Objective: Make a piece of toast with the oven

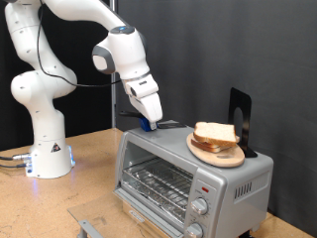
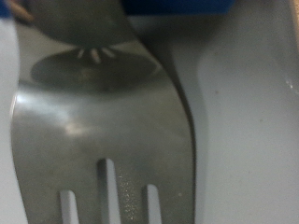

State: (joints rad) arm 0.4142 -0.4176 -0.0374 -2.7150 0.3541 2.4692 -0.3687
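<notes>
Your gripper (image 1: 149, 123) sits on the oven (image 1: 188, 169) top; its grip I cannot tell. The bread (image 1: 215, 133) looks soft, light: hold its crust edges.

A wooden table (image 1: 94, 183) carries the oven (image 1: 188, 178) and the robot base (image 1: 50, 159), the base well apart from the fingers; a grey bracket (image 1: 91, 226) lies at its front.

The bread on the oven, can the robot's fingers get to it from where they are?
Probably yes. The gripper is low over the oven top, and the bread lies uncovered on a wooden plate beside it. Nothing stands between them. The black stand is behind the plate.
</notes>
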